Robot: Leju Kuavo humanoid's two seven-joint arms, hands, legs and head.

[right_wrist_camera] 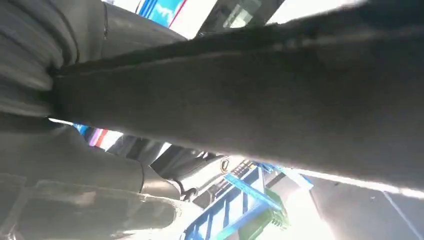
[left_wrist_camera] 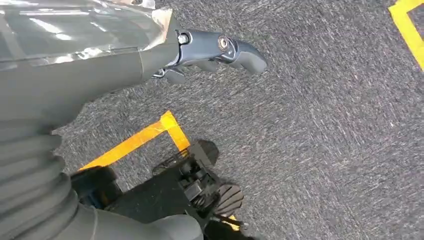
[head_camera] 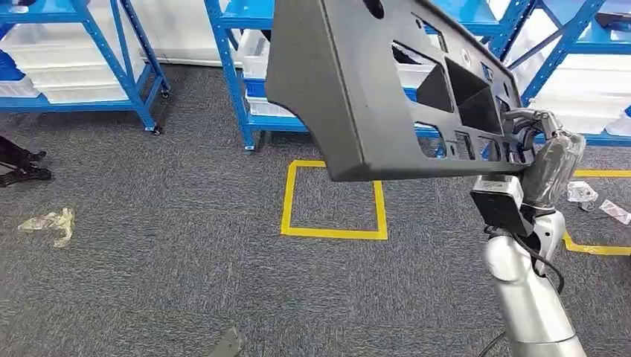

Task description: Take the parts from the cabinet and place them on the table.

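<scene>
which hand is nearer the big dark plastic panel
Right. The right hand grips the dark plastic panel at its lower right edge, holding it up over the carpet. The left hand hangs low over the floor, apart from the panel and holding nothing.

— What's that left hand (left_wrist_camera: 150,55) doing?
— Holding nothing. Its grey fingers stick out over the grey carpet (left_wrist_camera: 325,140).
— And the yellow on the floor?
— Yellow tape (left_wrist_camera: 150,132), a corner of it, with a second strip (left_wrist_camera: 407,27) well apart.
</scene>
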